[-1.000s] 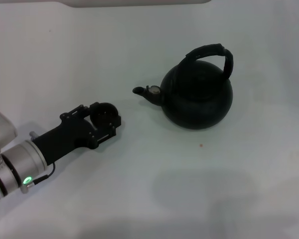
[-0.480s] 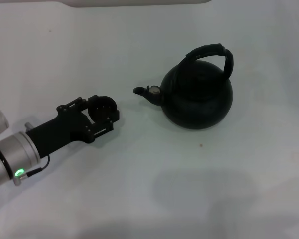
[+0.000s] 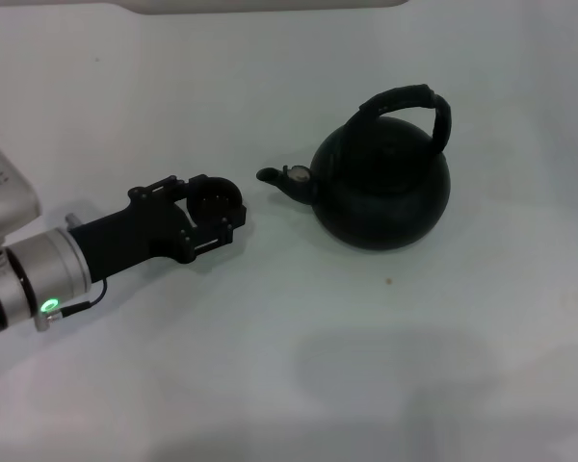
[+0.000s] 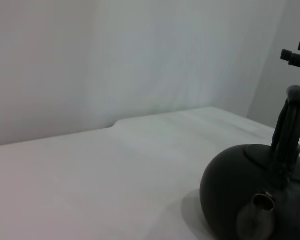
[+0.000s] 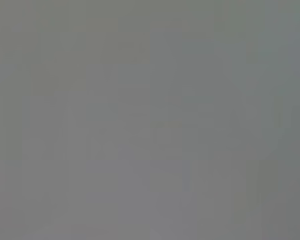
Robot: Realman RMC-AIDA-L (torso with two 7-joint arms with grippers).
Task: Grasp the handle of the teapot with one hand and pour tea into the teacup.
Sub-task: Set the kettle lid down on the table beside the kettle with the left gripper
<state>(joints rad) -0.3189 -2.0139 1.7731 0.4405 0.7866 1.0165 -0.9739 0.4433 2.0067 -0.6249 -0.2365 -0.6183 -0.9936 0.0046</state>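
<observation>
The teapot (image 3: 385, 188) stands upright on the white table, right of centre in the head view, spout (image 3: 275, 177) pointing toward my left arm. Its ribbed black handle (image 3: 414, 98) arches over the top. My left gripper (image 3: 217, 204) is shut on the small black teacup (image 3: 212, 195) and holds it just left of the spout, a short gap away. The left wrist view shows the teapot (image 4: 230, 185), its spout (image 4: 255, 222) and its handle (image 4: 289, 130) close by. The right gripper's fingertips show at the upper right edge of that view.
The white table (image 3: 299, 366) spreads around the teapot. A pale object (image 3: 260, 5) lies along the far edge. A small brown speck (image 3: 388, 281) sits in front of the teapot. The right wrist view shows only plain grey.
My left gripper has moved right and a little farther away with the teacup, closing on the teapot's spout. The teapot has not moved.
</observation>
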